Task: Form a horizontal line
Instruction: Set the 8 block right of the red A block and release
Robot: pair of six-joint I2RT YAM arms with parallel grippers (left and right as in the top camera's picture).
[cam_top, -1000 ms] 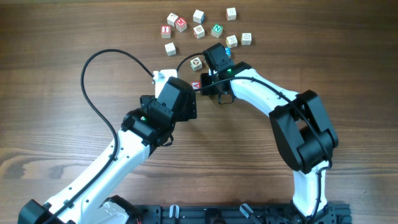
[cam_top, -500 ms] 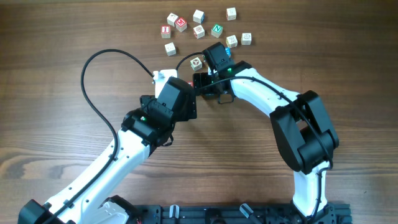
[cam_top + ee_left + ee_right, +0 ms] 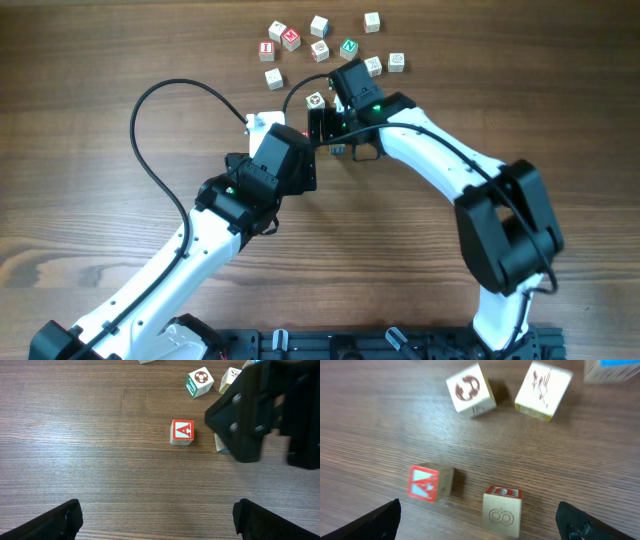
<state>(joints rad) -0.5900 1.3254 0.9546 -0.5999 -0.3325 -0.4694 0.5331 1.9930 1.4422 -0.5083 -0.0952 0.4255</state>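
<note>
A red-lettered A cube (image 3: pixel 182 432) stands on the wood table, with a pale cube (image 3: pixel 502 510) with a red top close on its right. In the left wrist view the pale cube (image 3: pixel 219 442) is mostly hidden behind the right gripper. My right gripper (image 3: pixel 482 520) is open. The pale cube sits on the table between its wide-spread fingers, which are apart from it. From overhead the right gripper (image 3: pixel 320 127) only partly covers both cubes. My left gripper (image 3: pixel 160 522) is open and holds nothing, just short of the A cube.
A soccer-ball cube (image 3: pixel 200 382) and another pale cube (image 3: pixel 230 380) lie just beyond the pair. Several more loose letter cubes (image 3: pixel 320 45) are scattered at the table's far side. The left arm's black cable (image 3: pixel 160 130) loops over the table on the left.
My right gripper has opened wide, letting go of the pale cube beside the A cube, and its arm has shifted slightly toward the far side. The left arm has not moved.
</note>
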